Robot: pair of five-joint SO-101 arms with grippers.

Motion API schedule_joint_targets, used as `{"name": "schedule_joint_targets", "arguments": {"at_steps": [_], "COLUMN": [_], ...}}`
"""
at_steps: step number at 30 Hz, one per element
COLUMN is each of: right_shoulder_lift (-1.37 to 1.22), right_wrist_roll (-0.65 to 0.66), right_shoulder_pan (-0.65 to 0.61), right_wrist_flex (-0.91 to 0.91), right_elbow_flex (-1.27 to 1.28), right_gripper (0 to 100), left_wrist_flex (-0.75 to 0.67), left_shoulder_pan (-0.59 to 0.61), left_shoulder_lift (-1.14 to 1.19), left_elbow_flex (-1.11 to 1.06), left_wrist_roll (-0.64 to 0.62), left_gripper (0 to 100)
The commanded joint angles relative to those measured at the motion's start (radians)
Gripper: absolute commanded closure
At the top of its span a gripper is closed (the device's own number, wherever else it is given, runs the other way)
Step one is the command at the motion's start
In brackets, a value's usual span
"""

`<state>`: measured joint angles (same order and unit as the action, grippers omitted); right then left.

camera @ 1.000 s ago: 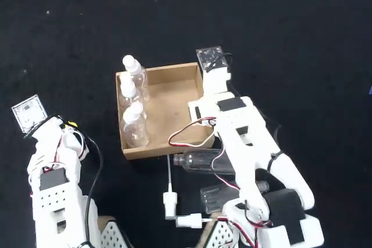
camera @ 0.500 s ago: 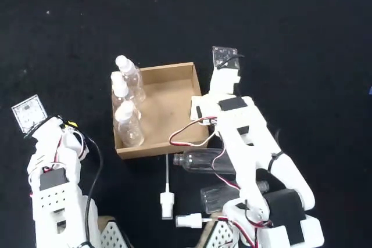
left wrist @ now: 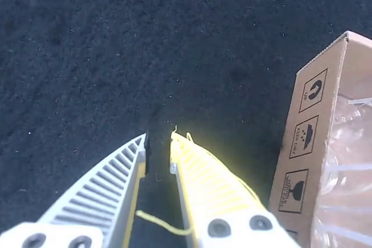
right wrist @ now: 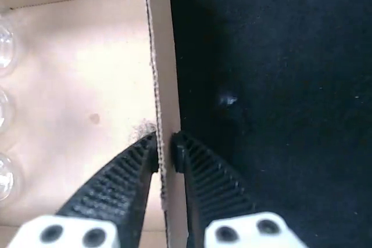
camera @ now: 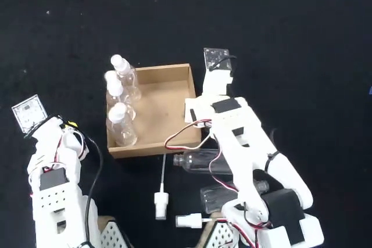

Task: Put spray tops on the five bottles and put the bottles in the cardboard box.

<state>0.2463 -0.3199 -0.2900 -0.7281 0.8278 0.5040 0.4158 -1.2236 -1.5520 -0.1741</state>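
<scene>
The cardboard box (camera: 157, 105) sits mid-table, and three capped clear bottles (camera: 119, 123) stand along its left wall. My right gripper (right wrist: 165, 143) is shut on the box's right wall (right wrist: 161, 74), one finger inside and one outside. Two uncapped bottles lie on the cloth in front of the box, one (camera: 197, 162) nearer it and one (camera: 218, 197) closer to the right arm's base, both partly under the right arm (camera: 232, 126). Two white spray tops lie nearby: one (camera: 161, 200) with a long tube and one (camera: 188, 220) at the front edge. My left gripper (left wrist: 158, 140) is shut and empty above bare cloth, left of the box (left wrist: 311, 126).
Black cloth (camera: 302, 45) covers the whole table. The left arm (camera: 52, 172) stands at the front left, well apart from the box. Open cloth lies behind and to the right of the box. Red and white cables (camera: 186, 135) loop off the right arm over the box's front corner.
The right gripper has dragged the box with its three bottles to the left. The tubed spray top has shifted left too. The left arm has not moved.
</scene>
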Motion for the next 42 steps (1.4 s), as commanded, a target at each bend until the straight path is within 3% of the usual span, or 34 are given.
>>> {"name": "schedule_joint_targets", "arguments": {"at_steps": [1, 4, 10, 14, 18, 21, 26, 31, 36, 42], "right_shoulder_lift": [0.012, 0.015, 0.087, 0.228, 0.361, 0.398, 0.4, 0.403, 0.401, 0.406], "right_wrist_roll": [-0.006, 0.0, 0.094, 0.222, 0.457, 0.744, 1.172, 1.395, 1.432, 1.352], "right_shoulder_pan": [-0.026, -0.028, -0.08, -0.072, 0.002, 0.035, 0.083, 0.115, 0.068, -0.009], "right_wrist_flex": [0.011, 0.011, -0.118, -0.267, -0.436, -0.621, -0.899, -0.951, -0.821, -0.615], "right_elbow_flex": [-0.016, -0.019, -0.085, -0.166, -0.234, -0.248, -0.196, -0.128, 0.024, 0.209], "right_gripper": [98.6, 94.9, 71.4, 69.7, 76.9, 82.2, 74.5, 69.5, 69.5, 69.5], "left_wrist_flex": [0.0, 0.0, 0.002, 0.003, 0.003, 0.003, 0.003, 0.003, 0.002, 0.0], "left_shoulder_pan": [-0.004, -0.004, -0.004, -0.004, -0.004, -0.004, -0.004, -0.004, -0.002, -0.002], "left_shoulder_lift": [0.005, 0.005, 0.005, 0.005, 0.005, 0.005, 0.005, 0.005, 0.005, 0.005], "left_elbow_flex": [0.045, 0.045, 0.045, 0.045, 0.044, 0.044, 0.044, 0.044, 0.039, 0.036], "left_wrist_roll": [-0.002, -0.002, -0.002, -0.002, -0.002, -0.002, -0.002, -0.002, -0.002, -0.002], "left_gripper": [94, 94, 94, 94, 94, 94, 94, 94, 94, 94]}}
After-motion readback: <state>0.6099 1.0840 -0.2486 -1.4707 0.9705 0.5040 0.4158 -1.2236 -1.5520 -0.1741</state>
